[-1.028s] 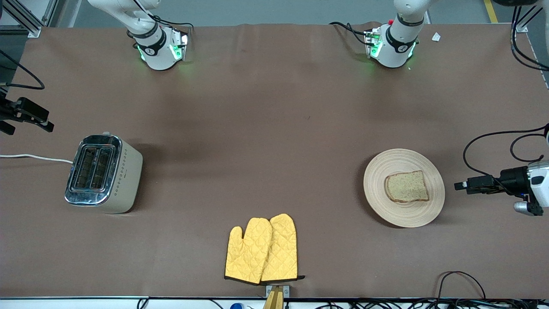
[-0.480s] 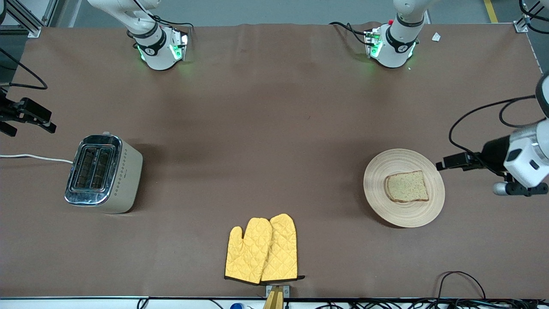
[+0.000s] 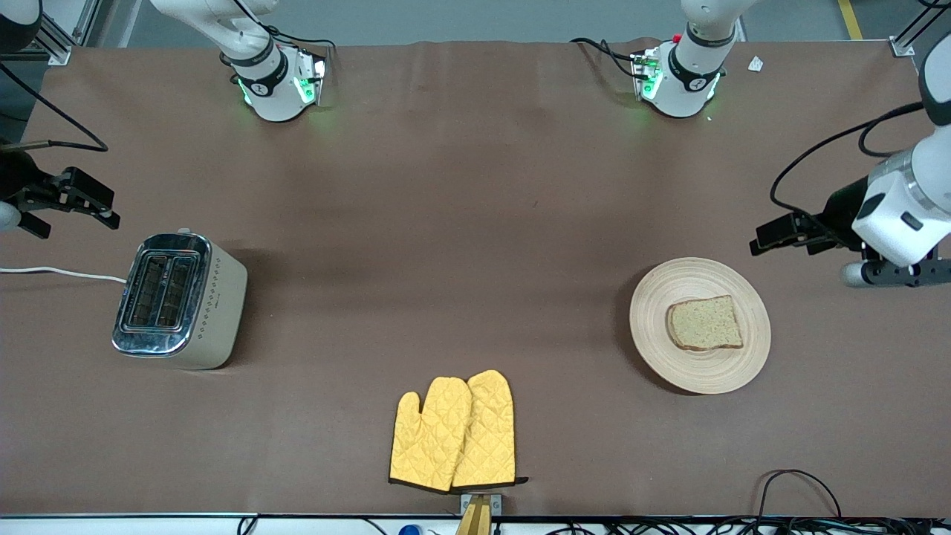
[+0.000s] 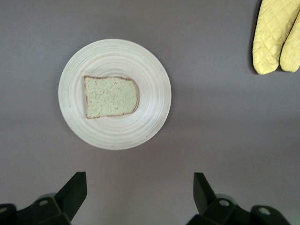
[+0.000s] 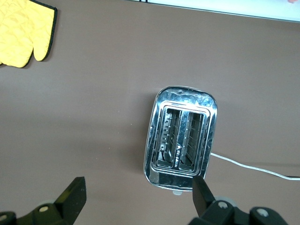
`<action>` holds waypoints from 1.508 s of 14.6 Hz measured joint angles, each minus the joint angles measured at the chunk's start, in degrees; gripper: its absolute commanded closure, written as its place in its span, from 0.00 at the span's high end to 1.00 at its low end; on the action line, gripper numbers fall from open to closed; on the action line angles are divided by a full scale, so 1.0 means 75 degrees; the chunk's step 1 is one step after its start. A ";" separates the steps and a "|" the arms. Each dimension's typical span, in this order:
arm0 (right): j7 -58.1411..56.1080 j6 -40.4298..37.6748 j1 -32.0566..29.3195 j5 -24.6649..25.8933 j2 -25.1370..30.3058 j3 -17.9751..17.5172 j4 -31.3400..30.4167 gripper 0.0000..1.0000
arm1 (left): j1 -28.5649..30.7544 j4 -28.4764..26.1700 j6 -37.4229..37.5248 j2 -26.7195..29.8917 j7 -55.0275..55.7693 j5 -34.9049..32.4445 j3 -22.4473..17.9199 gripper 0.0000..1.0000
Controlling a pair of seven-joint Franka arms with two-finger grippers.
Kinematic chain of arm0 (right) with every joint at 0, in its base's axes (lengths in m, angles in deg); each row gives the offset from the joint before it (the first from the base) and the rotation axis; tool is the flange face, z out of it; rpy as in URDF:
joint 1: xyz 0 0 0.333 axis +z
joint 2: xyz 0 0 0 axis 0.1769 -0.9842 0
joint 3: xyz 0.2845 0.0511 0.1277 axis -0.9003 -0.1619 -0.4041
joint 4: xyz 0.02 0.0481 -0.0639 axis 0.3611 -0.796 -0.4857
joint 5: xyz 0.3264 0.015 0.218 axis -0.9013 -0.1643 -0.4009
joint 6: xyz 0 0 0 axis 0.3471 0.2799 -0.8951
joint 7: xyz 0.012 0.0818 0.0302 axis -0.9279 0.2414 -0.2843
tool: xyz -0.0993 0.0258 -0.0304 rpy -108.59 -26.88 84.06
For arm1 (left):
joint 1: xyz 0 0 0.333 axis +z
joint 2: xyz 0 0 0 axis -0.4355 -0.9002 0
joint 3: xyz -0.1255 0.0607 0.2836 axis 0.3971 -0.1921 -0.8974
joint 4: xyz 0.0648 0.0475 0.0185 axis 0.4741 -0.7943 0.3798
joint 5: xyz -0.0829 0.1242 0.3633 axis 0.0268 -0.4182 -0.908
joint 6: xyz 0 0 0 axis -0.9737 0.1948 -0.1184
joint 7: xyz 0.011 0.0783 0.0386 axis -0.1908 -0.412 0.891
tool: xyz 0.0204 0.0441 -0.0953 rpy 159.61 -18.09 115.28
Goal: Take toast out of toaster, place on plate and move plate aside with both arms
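I read the scene as follows. The squarish slice of light brown speckled toast [image 3: 704, 323] lies flat on the round pale wooden plate [image 3: 661, 297] with ring grooves, a little off the plate's centre. The plate rests on the brown tabletop [image 3: 461, 223] toward the left arm's end. Both slots of the boxy chrome-topped toaster [image 3: 178, 299] are empty.

The left tool [image 3: 773, 236] hangs in the air just outside the plate's rim, fingers spread wide and holding nothing. In the left wrist view the plate and toast lie ahead of the fingertips [image 4: 75, 187], apart from them. The right tool [image 3: 85, 202] hangs beside the toaster, over bare tabletop, also spread and empty; the toaster's slots sit just ahead of it in the right wrist view.

Handling notes, as judgement:
- Toast: light, crumbly, loose on the plate. It will slide if I tilt or jerk the plate.
- Plate: stiff, fairly light, smooth-bottomed, likely to skate on the tabletop. The rim is thin enough for a pinch.
- Grasp point: the raised rim, one tool at each of two facing edges, keeping the plate level.

The yellow quilted oven mitts [image 3: 453, 431] lie well apart from both tools.
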 measured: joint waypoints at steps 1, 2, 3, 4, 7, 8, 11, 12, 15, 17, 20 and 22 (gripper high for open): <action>0.0000 -0.0004 -0.0049 0.0007 0.0005 0.0027 0.0002 1.00 | -0.0344 -0.0001 0.0114 0.0170 -0.0001 -0.0002 -0.0401 1.00; 0.0000 -0.0030 -0.0119 0.0008 0.0007 0.0043 0.0002 1.00 | -0.0891 -0.0002 0.0168 0.0348 -0.0006 -0.0003 -0.1043 1.00; 0.0000 -0.0076 -0.0180 0.0008 0.0008 0.0056 0.0002 1.00 | -0.1544 -0.0002 0.0221 0.0518 -0.0020 -0.0003 -0.1800 1.00; 0.0000 -0.0098 -0.0233 0.0010 0.0008 0.0068 0.0002 1.00 | -0.2117 -0.0002 0.0293 0.0671 -0.0032 -0.0003 -0.2454 1.00; 0.0000 -0.0085 -0.0401 0.0014 0.0014 0.0085 0.0009 1.00 | -0.2984 -0.0011 0.0599 0.1006 -0.0038 -0.0003 -0.3325 1.00; 0.0000 -0.0058 -0.0472 0.0016 0.0016 0.0103 0.0012 1.00 | -0.3233 -0.0019 0.0712 0.1091 -0.0038 -0.0003 -0.3531 1.00; -0.0001 0.0017 -0.0733 0.0016 0.0016 0.0152 0.0011 1.00 | -0.4060 -0.0166 0.0916 0.1379 -0.0036 -0.0003 -0.4247 1.00; -0.0001 0.0016 -0.0771 0.0016 0.0016 0.0162 0.0010 1.00 | -0.4241 -0.0286 0.0958 0.1503 -0.0037 -0.0003 -0.4411 1.00; -0.0001 0.0016 -0.0777 0.0016 0.0016 0.0153 0.0007 1.00 | -0.4574 -0.0705 0.0970 0.1875 -0.0038 -0.0236 -0.4572 1.00; -0.0001 0.0015 -0.0773 0.0016 0.0016 0.0133 0.0005 1.00 | -0.4748 -0.0911 0.0955 0.2060 -0.0038 -0.0428 -0.4576 1.00; -0.0001 0.0008 -0.0760 0.0016 0.0016 0.0118 -0.0012 1.00 | -0.4812 -0.1077 0.0840 0.2199 -0.0038 -0.0472 -0.4576 1.00; -0.0001 -0.0045 -0.0741 0.0016 0.0016 0.0113 -0.0018 1.00 | -0.4801 -0.1083 0.0819 0.2201 -0.0038 -0.0473 -0.4579 1.00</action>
